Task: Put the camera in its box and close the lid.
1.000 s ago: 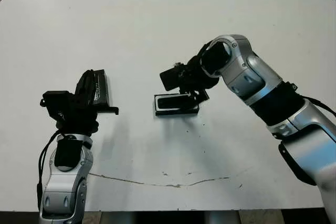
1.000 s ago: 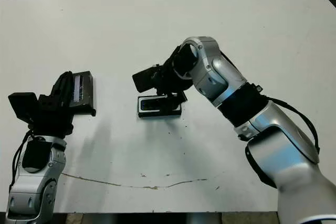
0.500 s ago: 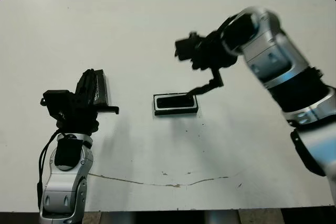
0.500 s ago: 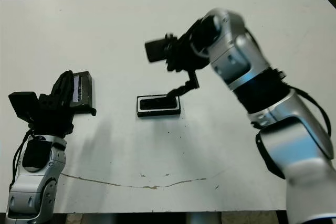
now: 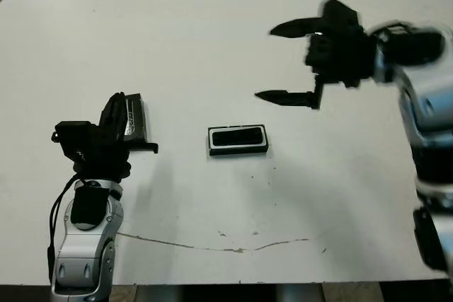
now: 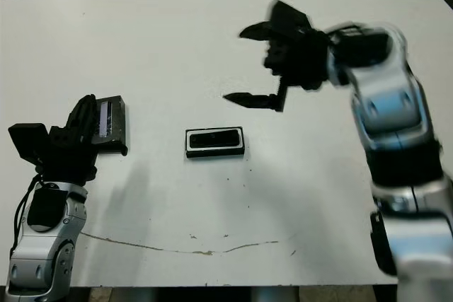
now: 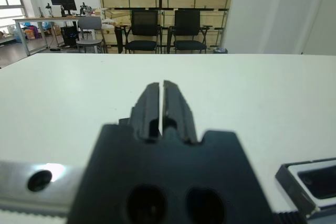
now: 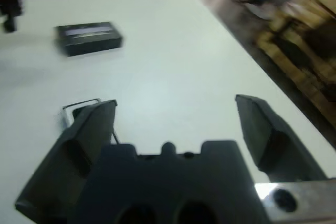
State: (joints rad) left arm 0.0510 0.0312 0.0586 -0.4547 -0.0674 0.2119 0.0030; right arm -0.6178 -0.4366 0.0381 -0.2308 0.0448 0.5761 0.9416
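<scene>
The box [image 5: 238, 140] sits mid-table, a shallow black tray with a white lining. The black camera [image 5: 238, 137] lies flat inside it, with the white lining showing around it. The lid [image 5: 135, 119], a black panel with a silvery strip, lies to the left, uncovered. My left gripper [image 5: 117, 105] is shut right beside the lid's left edge; in the left wrist view its fingers [image 7: 152, 106] press together on nothing. My right gripper [image 5: 287, 63] hangs wide open above the table, up and to the right of the box, holding nothing.
In the right wrist view the lid [image 8: 88, 38] lies far off and the box [image 8: 79, 107] peeks out behind one finger. A thin brown crack line [image 5: 212, 245] runs across the near part of the white table [image 5: 212, 40]. Chairs and shelves [image 7: 157, 19] stand beyond the table.
My right gripper has lifted off the box, swung up and to the right, and spread wide open. The camera stays in the box. The left arm and lid have not moved.
</scene>
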